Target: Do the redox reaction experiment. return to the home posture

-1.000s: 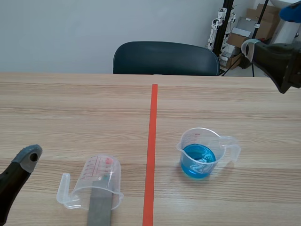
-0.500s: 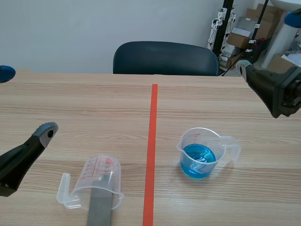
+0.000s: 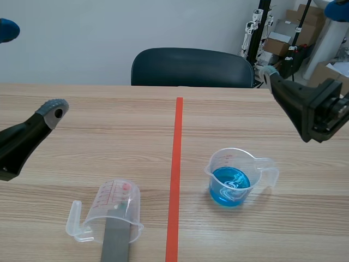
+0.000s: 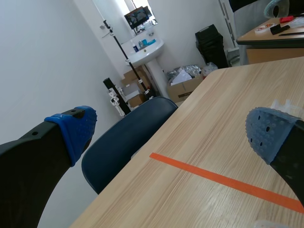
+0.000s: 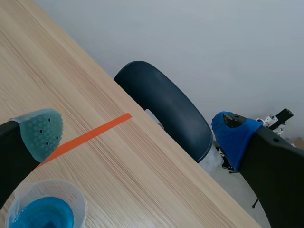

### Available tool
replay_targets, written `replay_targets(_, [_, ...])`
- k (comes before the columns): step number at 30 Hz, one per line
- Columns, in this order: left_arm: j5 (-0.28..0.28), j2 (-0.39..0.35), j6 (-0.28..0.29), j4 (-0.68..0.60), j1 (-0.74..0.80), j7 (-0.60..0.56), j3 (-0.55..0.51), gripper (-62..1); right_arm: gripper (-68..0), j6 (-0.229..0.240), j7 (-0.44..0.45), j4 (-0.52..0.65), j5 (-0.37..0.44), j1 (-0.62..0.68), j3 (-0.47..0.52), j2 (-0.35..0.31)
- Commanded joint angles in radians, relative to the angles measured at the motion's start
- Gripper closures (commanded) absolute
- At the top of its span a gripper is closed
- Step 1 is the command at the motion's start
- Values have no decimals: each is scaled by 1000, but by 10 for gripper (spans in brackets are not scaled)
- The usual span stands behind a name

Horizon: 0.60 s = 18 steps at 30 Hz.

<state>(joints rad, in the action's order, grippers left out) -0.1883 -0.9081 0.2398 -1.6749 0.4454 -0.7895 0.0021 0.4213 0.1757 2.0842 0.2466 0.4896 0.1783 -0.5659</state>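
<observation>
Movement is all in the arms: the left hand, fingers spread wide and empty, has lifted away from the near corner of the worktop. The right hand, equally wide and empty, has swung inward. The cup of blue liquid sits unmoved right of the tape line. The clear cup with its grey strip stays on the left.

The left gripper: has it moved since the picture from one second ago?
Yes. The left gripper has risen, away from the clear cup holding the grey strip and toward the far side of the table. The cup stayed in place.
</observation>
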Motion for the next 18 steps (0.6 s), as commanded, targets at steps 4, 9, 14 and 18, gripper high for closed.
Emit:
replay_targets(4, [-10,-2,18,-18,1,-6,-2,-623,-679,-47,23,30,16,31,-17,-60])
replay_targets(9, [-10,-2,19,-17,1,3,-2,-623,-679,-146,56,30,27,46,-46,-129])
replay_targets(14, [-10,-2,18,-17,1,2,-2,-623,-679,-149,56,30,33,45,-69,-146])
replay_targets(18, [-10,-2,18,-17,1,2,-2,-623,-679,-149,55,30,29,45,-86,-155])
